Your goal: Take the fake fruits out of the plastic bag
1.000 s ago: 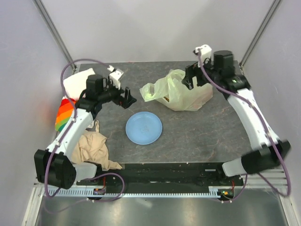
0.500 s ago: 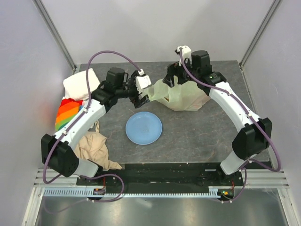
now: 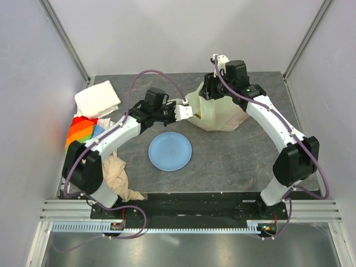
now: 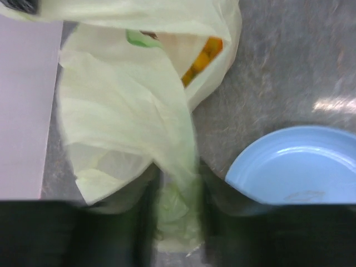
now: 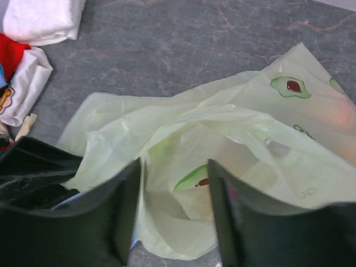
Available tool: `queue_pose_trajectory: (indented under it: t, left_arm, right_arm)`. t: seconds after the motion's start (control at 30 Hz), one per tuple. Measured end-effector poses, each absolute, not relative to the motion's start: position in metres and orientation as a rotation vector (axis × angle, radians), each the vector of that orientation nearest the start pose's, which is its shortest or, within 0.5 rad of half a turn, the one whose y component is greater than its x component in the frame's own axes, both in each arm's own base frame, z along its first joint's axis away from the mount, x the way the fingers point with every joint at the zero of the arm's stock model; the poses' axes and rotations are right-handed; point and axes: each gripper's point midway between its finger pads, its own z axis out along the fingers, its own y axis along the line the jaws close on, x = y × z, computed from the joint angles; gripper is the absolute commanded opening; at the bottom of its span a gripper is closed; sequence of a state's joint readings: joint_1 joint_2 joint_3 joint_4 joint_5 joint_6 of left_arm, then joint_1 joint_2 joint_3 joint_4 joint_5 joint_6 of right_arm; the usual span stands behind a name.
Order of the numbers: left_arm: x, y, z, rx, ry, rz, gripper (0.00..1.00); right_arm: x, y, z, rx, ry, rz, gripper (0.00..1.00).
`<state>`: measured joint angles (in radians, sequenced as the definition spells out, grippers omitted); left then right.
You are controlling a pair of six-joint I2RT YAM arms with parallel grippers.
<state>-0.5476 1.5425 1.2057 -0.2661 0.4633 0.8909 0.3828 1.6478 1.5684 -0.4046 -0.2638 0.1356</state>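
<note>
While both arms meet at the far middle of the table [image 3: 239, 161], the overhead view shows the plastic bag [image 3: 222, 115] slumped between them. Its long axis runs left to right. The left gripper [image 3: 186, 113] is at the bag's left tip and the right gripper [image 3: 210, 95] is on its far upper edge. A small orange patch of the fake fruits shows at the bag's left end. The plate [image 3: 170, 151] lies just nearer than the bag's left end. The white cloth [image 3: 97, 99] and beige cloth [image 3: 117, 177] are well apart on the left. Bare table lies to the right of the bag and nearer than it, while the far edge of the table is close behind it.

From the left wrist, a gathered strip of bag film fills the gap between the dark fingers [image 4: 142, 219], so this gripper appears clamped on the bag's end. The view is blurred, though. The bag's body stretches straight away from the fingers, and the fake fruits [image 4: 204, 55] show orange in an open gap of the bag. The plate's rim is just beside the fingers on the right.

From the right wrist, the fingers [image 5: 125, 211] stand partly apart, straddling a loose fold at the bag's mouth. I cannot tell whether they have hold of it. The opening lies directly ahead of them.

I judge that the coming move depends on drawing the two holds apart along the bag's length, towards the bare table on the right. That would spread the mouth and tip the fruits out.
</note>
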Motion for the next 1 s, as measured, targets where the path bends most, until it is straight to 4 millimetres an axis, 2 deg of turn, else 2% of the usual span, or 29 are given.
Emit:
queue_pose_trajectory:
  t: [0.03,0.07,0.1,0.13,0.17,0.27,0.4,0.5,0.57,0.6,0.67,0.8,0.87,1.0]
  left_arm:
    - [0.364,-0.276,0.183,1.594,1.427,-0.281,0.07]
    - [0.370,-0.277,0.175,1.603,1.443,-0.270,0.03]
    - [0.375,-0.277,0.169,1.606,1.462,-0.258,0.02]
    - [0.381,-0.277,0.164,1.606,1.480,-0.249,0.02]
    - [0.386,-0.277,0.162,1.603,1.492,-0.239,0.02]
    - [0.398,-0.278,0.168,1.557,1.525,-0.249,0.02]
    - [0.426,-0.283,0.205,1.391,1.590,-0.334,0.02]
    - [0.471,-0.291,0.254,1.150,1.649,-0.511,0.02]
    - [0.506,-0.289,0.291,0.971,1.650,-0.641,0.01]
    - [0.520,-0.284,0.304,0.898,1.644,-0.679,0.01]
    - [0.536,-0.267,0.314,0.770,1.677,-0.738,0.02]
    - [0.556,-0.264,0.343,0.672,1.635,-0.770,0.02]
    - [0.555,-0.268,0.363,0.671,1.586,-0.769,0.01]
    - [0.546,-0.274,0.406,0.697,1.476,-0.764,0.02]
  right_arm:
    - [0.432,0.227,0.263,-0.414,2.060,0.588,0.36]
    - [0.434,0.224,0.258,-0.401,2.079,0.586,0.32]
    - [0.437,0.221,0.252,-0.384,2.097,0.590,0.19]
    - [0.439,0.218,0.248,-0.367,2.114,0.595,0.15]
    - [0.441,0.214,0.243,-0.351,2.130,0.605,0.03]
    - [0.451,0.204,0.235,-0.301,2.157,0.631,0.00]
    - [0.484,0.191,0.244,-0.273,2.124,0.617,0.00]
    - [0.535,0.177,0.273,-0.270,2.024,0.574,0.00]
    - [0.570,0.166,0.291,-0.265,1.944,0.540,0.00]
    - [0.590,0.157,0.304,-0.260,1.896,0.513,0.00]
    - [0.623,0.143,0.319,-0.257,1.810,0.470,0.00]
    - [0.647,0.124,0.329,-0.235,1.730,0.408,0.00]
    - [0.650,0.121,0.341,-0.235,1.674,0.382,0.00]
    - [0.642,0.118,0.371,-0.249,1.588,0.344,0.00]
